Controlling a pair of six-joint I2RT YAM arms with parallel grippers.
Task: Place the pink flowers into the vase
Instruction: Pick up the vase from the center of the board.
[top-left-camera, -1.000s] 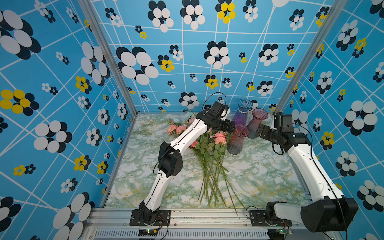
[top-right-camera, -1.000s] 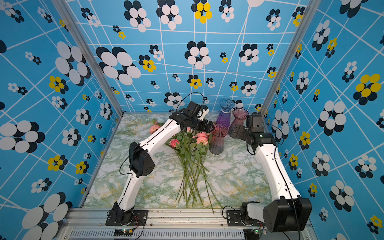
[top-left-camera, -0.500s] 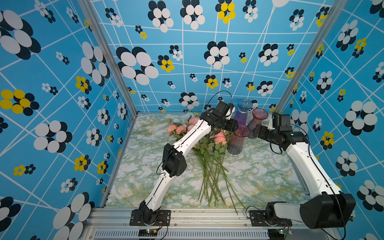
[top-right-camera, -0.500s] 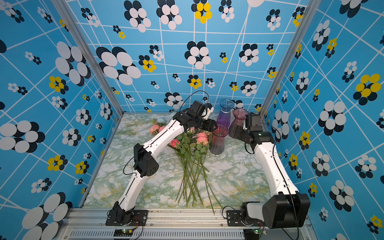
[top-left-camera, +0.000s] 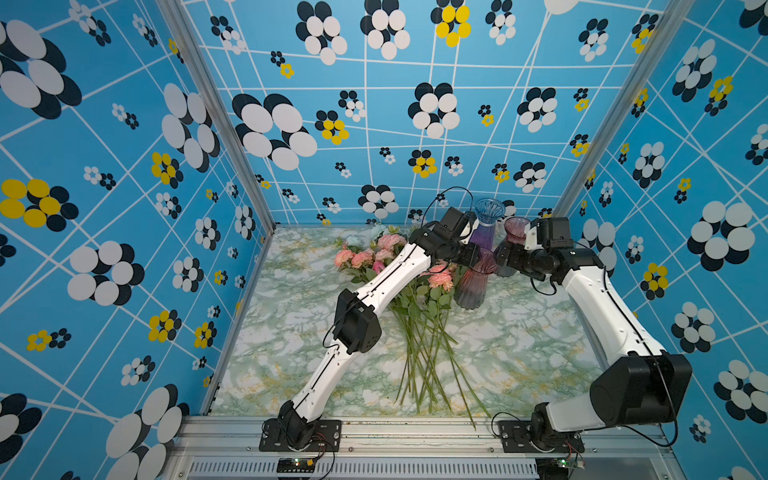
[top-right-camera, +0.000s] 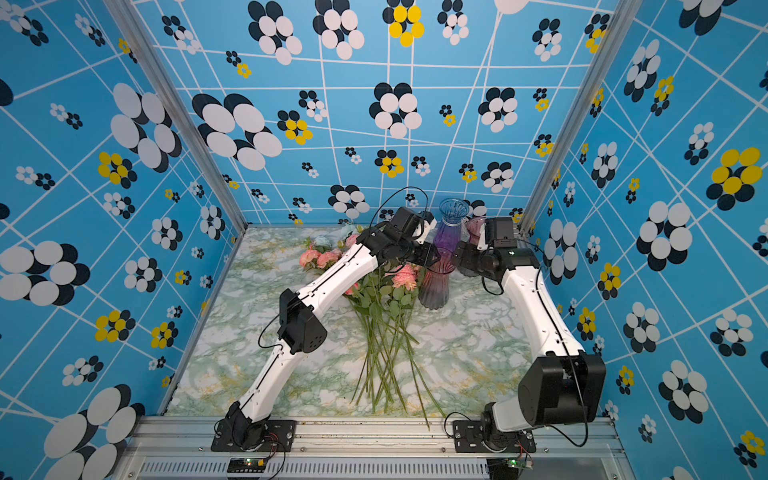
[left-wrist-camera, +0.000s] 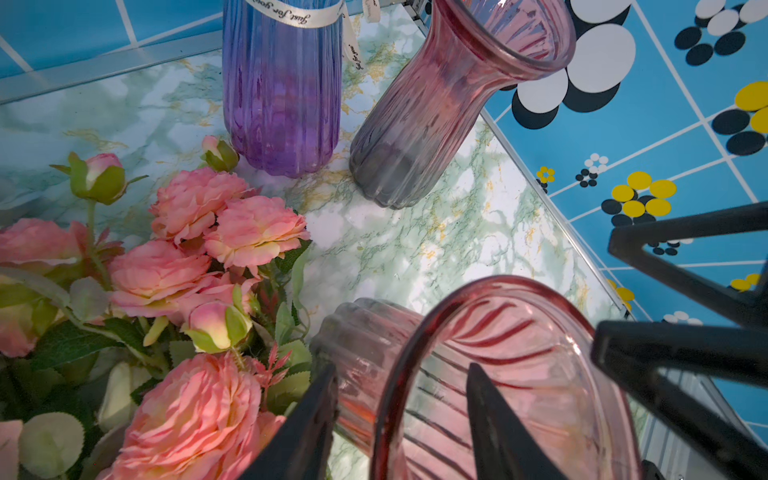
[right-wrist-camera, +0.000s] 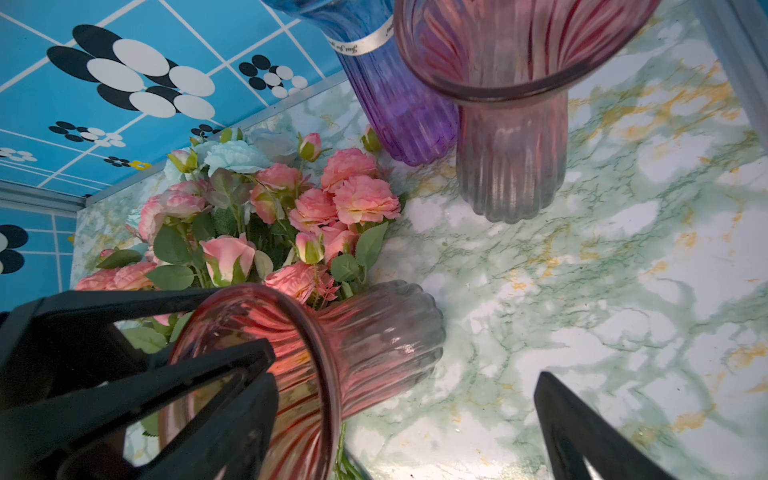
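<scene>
The pink flowers lie in a bundle on the marble table, heads toward the back, stems toward the front. Just right of the heads stands a ribbed pink glass vase, upright and with nothing in it. My left gripper straddles its rim, one finger inside and one outside, with gaps on both sides. From the other side my right gripper stands wide open, one finger over the mouth, the other over bare table.
A blue-to-purple vase with a white ribbon and a second pink vase stand close behind, near the back right corner. Pale blue flowers lie at the back of the bundle. Patterned walls close three sides.
My left gripper has moved right, from above the flower heads to the near vase's rim, and its jaws have narrowed. The right arm has moved left, toward the near vase.
</scene>
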